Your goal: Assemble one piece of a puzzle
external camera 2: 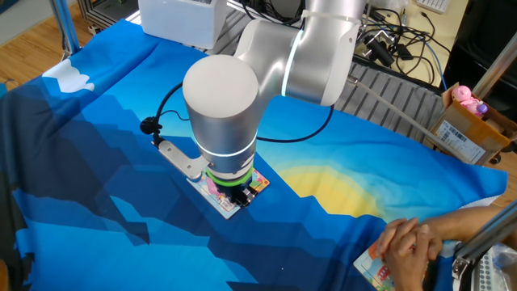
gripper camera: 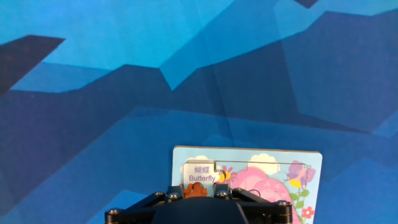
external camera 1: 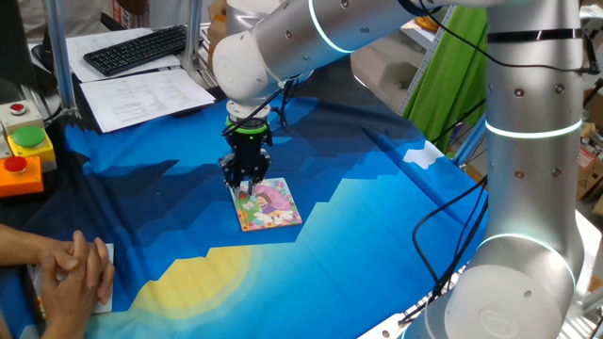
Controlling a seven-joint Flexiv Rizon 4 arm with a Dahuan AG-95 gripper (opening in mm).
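The piece (gripper camera: 199, 172), a small pale tab lettered "Butterfly", sits at the corner of the puzzle (external camera 1: 268, 205) on the blue-draped counter (external camera 1: 377, 217); it looks light, thin and stiff, so I judge it best pinched by its edges or pressed flat from above. The arm stands nearly vertical with the wrist pointing straight down over the puzzle's near corner. The gripper (external camera 1: 247, 179) hangs right at the board, but whether its fingers are parted or closed on anything I cannot tell.
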